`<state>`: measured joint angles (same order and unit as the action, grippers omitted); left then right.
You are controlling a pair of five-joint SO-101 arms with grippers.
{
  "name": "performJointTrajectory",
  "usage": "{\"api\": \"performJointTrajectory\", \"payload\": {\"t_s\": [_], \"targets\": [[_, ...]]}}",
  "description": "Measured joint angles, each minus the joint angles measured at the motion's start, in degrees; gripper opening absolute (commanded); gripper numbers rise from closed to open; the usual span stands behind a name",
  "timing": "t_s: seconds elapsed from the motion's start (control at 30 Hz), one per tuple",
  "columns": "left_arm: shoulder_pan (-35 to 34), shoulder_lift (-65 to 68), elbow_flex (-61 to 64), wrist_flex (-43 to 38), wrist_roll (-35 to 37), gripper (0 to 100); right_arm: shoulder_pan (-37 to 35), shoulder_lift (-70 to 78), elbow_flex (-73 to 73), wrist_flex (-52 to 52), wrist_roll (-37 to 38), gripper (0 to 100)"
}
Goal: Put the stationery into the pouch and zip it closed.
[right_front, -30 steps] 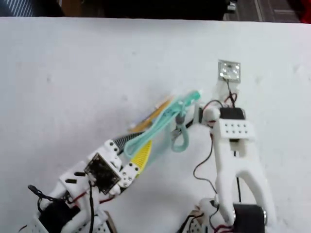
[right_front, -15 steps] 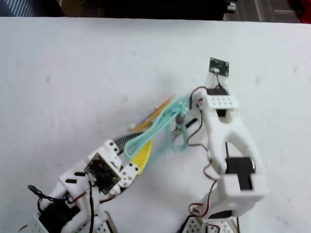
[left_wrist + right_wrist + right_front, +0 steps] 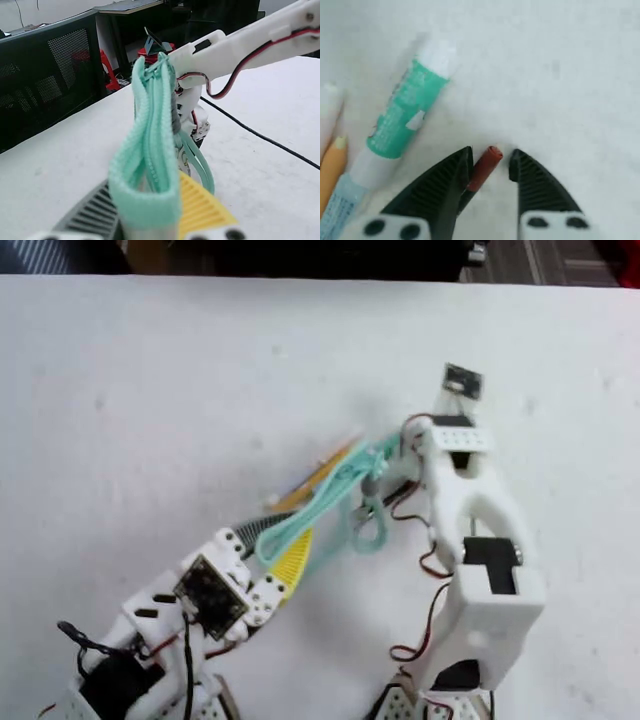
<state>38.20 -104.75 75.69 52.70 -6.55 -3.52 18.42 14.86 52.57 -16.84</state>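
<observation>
My left gripper [image 3: 278, 545] is shut on the near end of the teal pouch [image 3: 330, 495], which stretches away from it toward the right arm. In the left wrist view the pouch [image 3: 150, 145] stands on edge between the grey and yellow jaws, zipper uppermost. My right gripper [image 3: 403, 448] sits at the pouch's far end. Its black fingers [image 3: 445, 180] are open around the tip of a red pen [image 3: 487, 160], which touches one finger. Beside it on the table lie a green-and-white tube [image 3: 405, 120] and an orange pencil [image 3: 331, 165].
A teal wrist loop [image 3: 372, 530] hangs off the pouch near the right arm's red and black cables [image 3: 425, 565]. Orange stationery [image 3: 320, 465] lies along the pouch's far side. White tabletop [image 3: 180, 370] spreads beyond, with a dark edge at the back.
The right arm has swung up and leftward, bringing its gripper to the red pen near the pouch's far end. The left arm and its hold on the pouch are unchanged.
</observation>
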Motion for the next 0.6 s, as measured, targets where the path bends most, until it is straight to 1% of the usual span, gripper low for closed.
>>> {"api": "performJointTrajectory", "payload": {"t_s": [0.07, 0.6], "targets": [[0.0, 0.0, 0.0, 0.0, 0.0, 2, 0.1, 0.1, -0.1, -0.2, 0.0, 1.5], [0.0, 0.0, 0.0, 0.0, 0.0, 2, 0.4, 0.1, -0.4, 1.3, 0.0, 1.6]]}}
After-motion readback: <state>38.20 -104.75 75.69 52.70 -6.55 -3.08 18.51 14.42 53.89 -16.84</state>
